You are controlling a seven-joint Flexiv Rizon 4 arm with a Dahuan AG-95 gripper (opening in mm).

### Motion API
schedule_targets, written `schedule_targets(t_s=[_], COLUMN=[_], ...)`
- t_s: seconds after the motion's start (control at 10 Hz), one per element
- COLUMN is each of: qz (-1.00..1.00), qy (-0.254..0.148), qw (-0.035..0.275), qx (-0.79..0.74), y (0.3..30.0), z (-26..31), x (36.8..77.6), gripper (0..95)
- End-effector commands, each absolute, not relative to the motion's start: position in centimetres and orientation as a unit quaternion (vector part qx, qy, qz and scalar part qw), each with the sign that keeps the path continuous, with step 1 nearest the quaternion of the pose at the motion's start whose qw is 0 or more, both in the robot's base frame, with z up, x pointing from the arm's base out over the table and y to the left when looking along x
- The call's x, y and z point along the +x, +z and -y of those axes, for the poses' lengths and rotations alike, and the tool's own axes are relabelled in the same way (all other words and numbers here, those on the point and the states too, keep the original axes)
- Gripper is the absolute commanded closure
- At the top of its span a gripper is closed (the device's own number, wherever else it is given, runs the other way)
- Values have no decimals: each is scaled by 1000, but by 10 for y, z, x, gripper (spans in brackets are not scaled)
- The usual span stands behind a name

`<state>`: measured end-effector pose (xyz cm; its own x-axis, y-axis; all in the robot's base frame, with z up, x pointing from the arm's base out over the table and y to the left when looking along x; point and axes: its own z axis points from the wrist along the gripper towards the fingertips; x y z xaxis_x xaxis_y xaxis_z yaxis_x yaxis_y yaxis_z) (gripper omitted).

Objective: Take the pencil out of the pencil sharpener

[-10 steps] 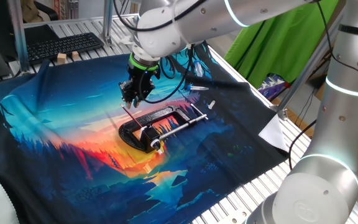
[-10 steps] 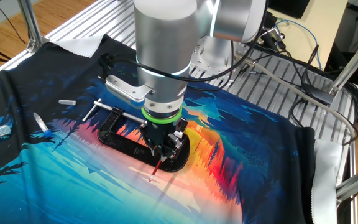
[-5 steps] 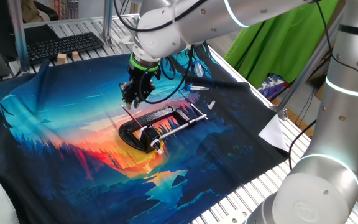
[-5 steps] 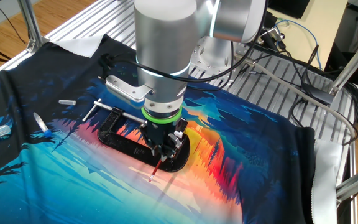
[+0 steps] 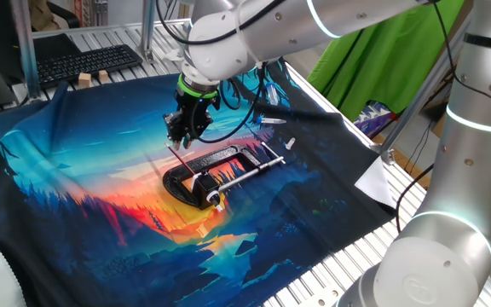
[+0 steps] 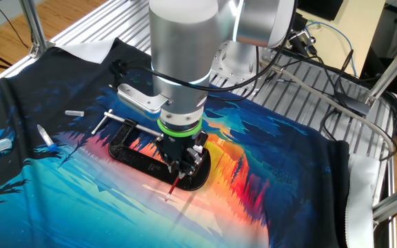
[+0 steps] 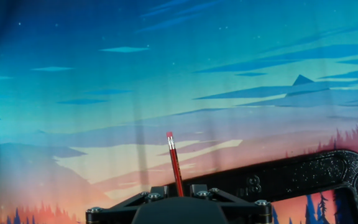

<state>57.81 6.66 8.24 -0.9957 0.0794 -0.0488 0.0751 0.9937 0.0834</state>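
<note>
The pencil [image 7: 174, 165] is a thin dark red stick standing below my fingers, its red-and-white end pointing away over the cloth. My gripper [image 7: 179, 190] is not holding its near part, which my hand hides. In one fixed view my gripper [image 5: 186, 136] hangs over the left end of the black clamp-like object [image 5: 220, 160] with a silver rod, and the pencil [image 5: 182, 168] slants down beside it. In the other fixed view the pencil [image 6: 174, 188] sticks out below my gripper [image 6: 182, 171], past the black object's [image 6: 133, 155] near edge. The black object [image 7: 303, 177] lies at lower right in the hand view.
A printed cloth [image 5: 75, 170] covers the table. A white marker [image 6: 47, 138] and a short white stick [image 6: 74, 112] lie left of the clamp in one fixed view. A keyboard [image 5: 88, 60] and wooden blocks [image 5: 92, 78] sit at the back.
</note>
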Motion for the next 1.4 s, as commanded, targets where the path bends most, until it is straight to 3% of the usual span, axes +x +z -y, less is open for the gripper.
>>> schedule_targets(t_s=[0.1, 1.4], qz=[-998, -997], qy=[43, 57], qw=[26, 27], qx=[38, 46], y=[82, 81], z=[-67, -67], x=[578, 578], gripper=[760, 760])
